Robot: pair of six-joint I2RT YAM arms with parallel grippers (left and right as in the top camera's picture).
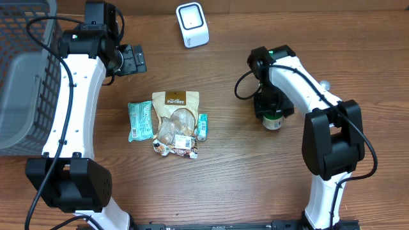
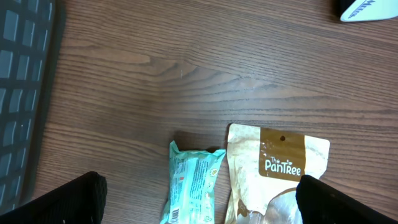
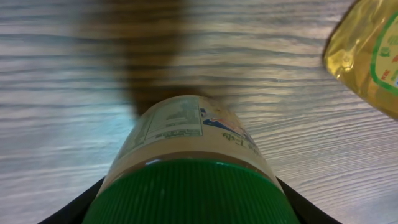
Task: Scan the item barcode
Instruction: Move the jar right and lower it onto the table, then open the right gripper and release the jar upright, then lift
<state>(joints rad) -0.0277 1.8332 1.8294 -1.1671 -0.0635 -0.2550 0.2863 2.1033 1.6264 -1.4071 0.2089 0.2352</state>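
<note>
Overhead, wood-grain table (image 1: 223,182), left tool (image 1: 135,59) spread wide, right tool (image 1: 270,108) pinching green-lidded jar (image 1: 273,122).

— What colour's the jar (image 3: 186,134)?
— Tan label, ribbed green lid (image 3: 186,193). The pouch (image 1: 175,115) is cream with a brown band, the packet (image 1: 139,120) teal, the scanner (image 1: 192,24) white, the tabletop (image 1: 255,185) brown wood-grain.
</note>
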